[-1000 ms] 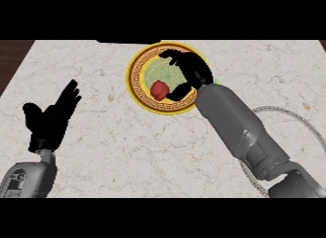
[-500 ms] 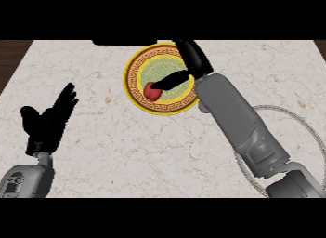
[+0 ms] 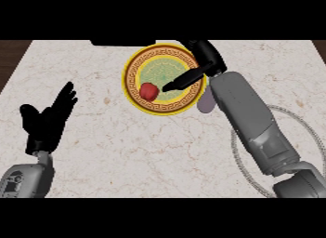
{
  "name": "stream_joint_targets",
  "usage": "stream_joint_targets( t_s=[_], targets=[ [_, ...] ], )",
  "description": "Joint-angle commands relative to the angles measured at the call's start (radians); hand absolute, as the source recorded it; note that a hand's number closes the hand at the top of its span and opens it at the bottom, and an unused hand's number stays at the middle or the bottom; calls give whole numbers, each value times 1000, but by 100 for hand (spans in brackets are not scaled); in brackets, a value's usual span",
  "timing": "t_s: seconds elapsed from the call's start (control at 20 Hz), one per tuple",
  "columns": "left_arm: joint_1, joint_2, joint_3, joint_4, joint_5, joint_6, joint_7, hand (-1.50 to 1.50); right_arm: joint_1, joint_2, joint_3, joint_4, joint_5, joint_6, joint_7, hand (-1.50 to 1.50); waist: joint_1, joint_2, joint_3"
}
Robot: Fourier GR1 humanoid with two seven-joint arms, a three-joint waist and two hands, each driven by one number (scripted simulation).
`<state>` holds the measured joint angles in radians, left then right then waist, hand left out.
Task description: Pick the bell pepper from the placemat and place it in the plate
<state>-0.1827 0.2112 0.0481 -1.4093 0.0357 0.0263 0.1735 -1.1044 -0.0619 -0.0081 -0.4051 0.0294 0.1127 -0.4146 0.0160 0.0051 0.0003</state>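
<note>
Left hand (image 3: 47, 122): seen open, fingers up, resting at the tabletop's (image 3: 124, 153) left. Bell pepper (image 3: 149, 90): found lying on the plate (image 3: 139, 104), left of centre. Right hand (image 3: 205, 60): open, one finger extended beside the pepper, which could be knocked off the plate if brushed during withdrawal.

A kitchen or dining spot at home, by the look of it; a pale marble counter (image 3: 158, 148) fills most of the frame, with dark wood at the upper corners; a gold-rimmed plate (image 3: 139, 100) sits at upper centre; a round grey placemat (image 3: 309, 135) lies at the right.
</note>
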Motion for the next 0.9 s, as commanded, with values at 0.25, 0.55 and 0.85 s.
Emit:
stream_joint_targets(
  t_s=[0.25,0.55,0.85],
  targets=[
    [-31,5,22,68,-8,-25,-48,0,-16,-60,-42,109,21,70,-144,-150,12,6,0],
    [-48,-31,-5,59,-37,6,-23,0,-53,-125,-74,179,26,96,-141,-150,21,12,0],
    [-22,-46,-10,-34,-27,19,51,0,-12,-173,-70,199,58,101,-220,-150,24,9,1]
  ],
)
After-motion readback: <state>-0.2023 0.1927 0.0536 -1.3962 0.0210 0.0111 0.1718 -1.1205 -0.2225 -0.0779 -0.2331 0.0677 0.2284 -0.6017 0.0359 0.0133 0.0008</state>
